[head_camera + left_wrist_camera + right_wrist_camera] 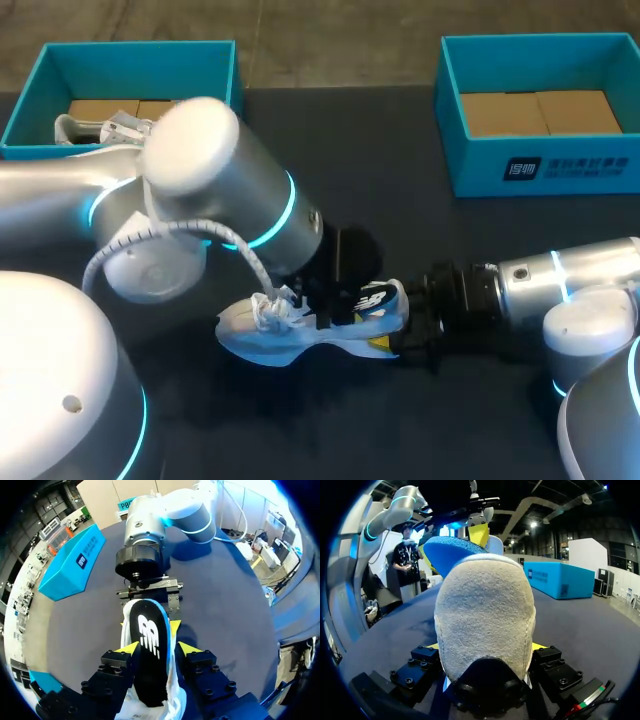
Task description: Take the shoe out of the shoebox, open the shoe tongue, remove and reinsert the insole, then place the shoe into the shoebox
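**Two arms, one sneaker**

The white shoe (300,330) is at the middle of the dark surface (400,220), its heel clamped between the right end effector's (486,646) fingers. The left end effector (160,648) pinches the black insole (149,655), whose heel end rises out of the shoe.

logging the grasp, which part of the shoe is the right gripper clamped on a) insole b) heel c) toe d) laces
b: the right wrist view shows the padded heel of the shoe pinched from both sides by the right gripper.
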You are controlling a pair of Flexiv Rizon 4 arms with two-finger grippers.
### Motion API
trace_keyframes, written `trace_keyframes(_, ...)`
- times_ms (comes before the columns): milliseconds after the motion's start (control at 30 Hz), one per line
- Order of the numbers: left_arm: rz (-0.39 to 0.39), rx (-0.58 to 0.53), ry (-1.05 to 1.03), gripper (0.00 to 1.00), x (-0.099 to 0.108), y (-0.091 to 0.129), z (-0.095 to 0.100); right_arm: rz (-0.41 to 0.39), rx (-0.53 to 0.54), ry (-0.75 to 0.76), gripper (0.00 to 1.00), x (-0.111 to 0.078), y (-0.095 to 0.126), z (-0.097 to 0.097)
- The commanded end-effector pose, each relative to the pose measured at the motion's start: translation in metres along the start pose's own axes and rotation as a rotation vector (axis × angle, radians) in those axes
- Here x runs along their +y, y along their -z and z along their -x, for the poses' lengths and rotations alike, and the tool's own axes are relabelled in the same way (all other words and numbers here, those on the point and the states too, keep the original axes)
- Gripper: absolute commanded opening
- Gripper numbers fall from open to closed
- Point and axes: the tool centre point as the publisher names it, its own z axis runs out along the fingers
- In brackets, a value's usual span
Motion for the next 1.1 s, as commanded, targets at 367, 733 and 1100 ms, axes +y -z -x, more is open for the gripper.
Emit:
trace_keyframes(367, 0.052, -0.067, 0.007, 0.47, -0.007, -0.020, 0.001, -0.006, -0.001, -0.001, 0.00, 0.000, -0.001, -0.001)
trace_keyframes(733, 0.069, -0.083, 0.021, 0.32, -0.007, -0.025, 0.007, -0.006, -0.001, -0.001, 0.00, 0.000, -0.001, -0.001)
trace_keyframes(1100, 0.037, -0.059, 0.085, 0.00, 0.002, -0.017, 0.017, -0.006, -0.001, -0.001, 0.00, 0.000, -0.001, -0.001)
